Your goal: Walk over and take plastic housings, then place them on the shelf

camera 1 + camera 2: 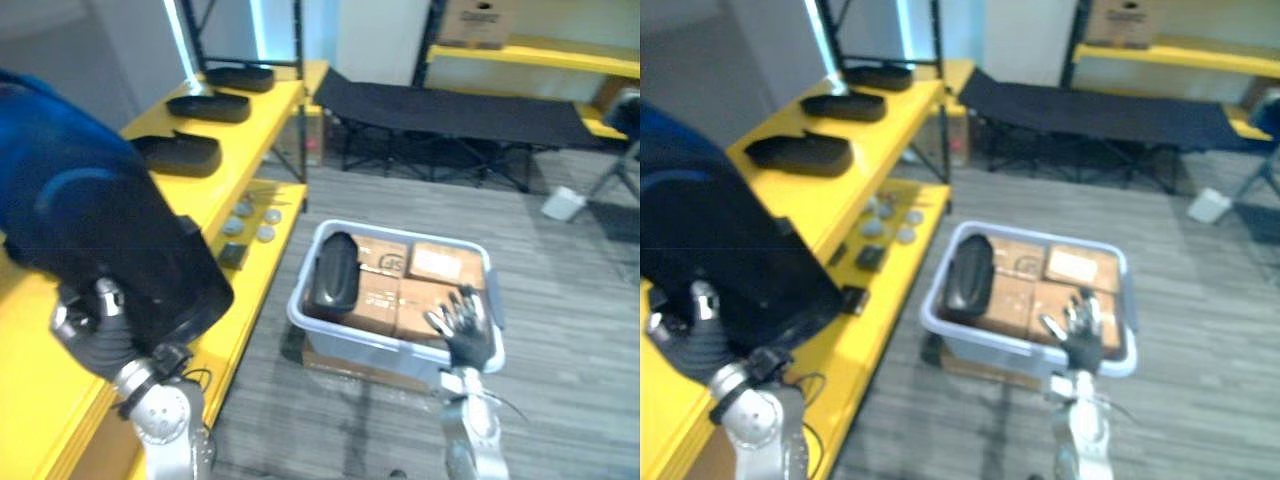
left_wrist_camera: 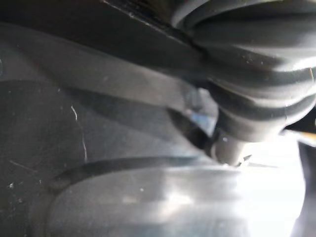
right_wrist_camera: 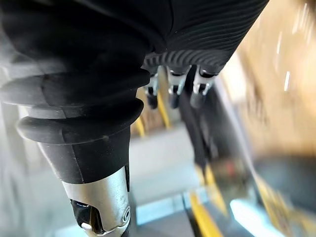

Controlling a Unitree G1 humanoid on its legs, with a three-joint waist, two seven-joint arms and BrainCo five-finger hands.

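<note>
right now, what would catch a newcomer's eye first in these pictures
The big black plastic housing looms closest, raised at the left hand over the yellow shelf, where three more housings lie in a row. On the floor a pale bin holds cardboard boxes and one dark housing, with the right hand open above it.

The floor (image 1: 570,300) was laid in grey wood-look planks; along the left ran a yellow shelf (image 1: 278,100) in two tiers, framed by black uprights (image 1: 298,40); a bright strip of light (image 1: 183,40) stood at its far end; before the pale back wall (image 1: 375,35) a black folding cot (image 1: 450,110) stood on thin crossed legs; a second yellow rack (image 1: 530,52) ran across the far right, bearing a cardboard box (image 1: 478,22); a small white object (image 1: 563,203) lay on the floor near the cot.
</note>
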